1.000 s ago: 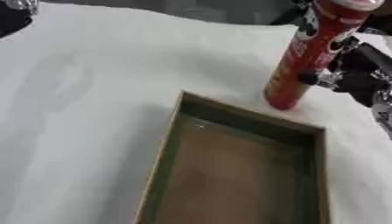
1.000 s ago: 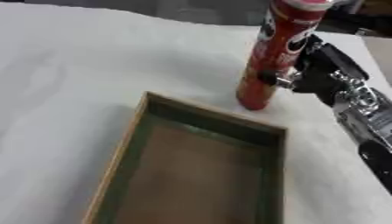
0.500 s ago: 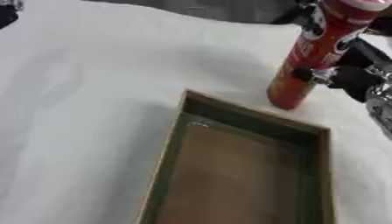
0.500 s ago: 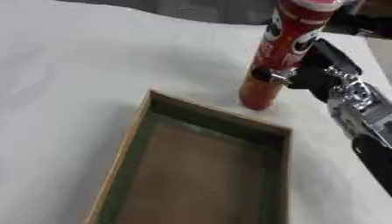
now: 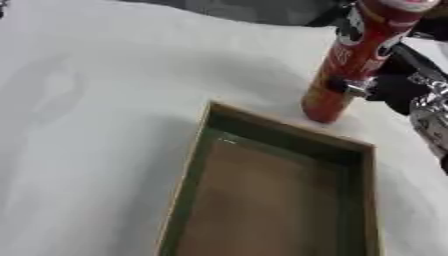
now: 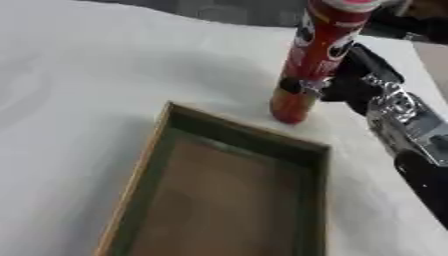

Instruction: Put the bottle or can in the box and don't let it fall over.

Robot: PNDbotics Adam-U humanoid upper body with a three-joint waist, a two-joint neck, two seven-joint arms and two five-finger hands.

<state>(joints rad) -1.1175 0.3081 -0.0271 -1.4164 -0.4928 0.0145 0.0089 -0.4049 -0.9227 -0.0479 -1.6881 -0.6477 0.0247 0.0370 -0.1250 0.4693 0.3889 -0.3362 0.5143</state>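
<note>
Nearest: open wooden box point(image 6: 223, 200), long axis running near-to-far, nothing inside. Just past its far rim stands the tall red can point(image 6: 313, 60), about upright w/ top leaning slightly right, base on white cloth point(image 5: 96, 100). Right hand point(image 6: 350, 87) holds can low from the right, fingers curled round it. Box lies toward cam from can, so pull nearward. Left hand not in view.

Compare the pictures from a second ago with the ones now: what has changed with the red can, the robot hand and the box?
Very little. The right robot hand still grips the tall red can low on its side, and the can still stands just beyond the box's far rim, outside it. The whole picture shifted slightly, which looks like head movement. The box remains empty.
</note>
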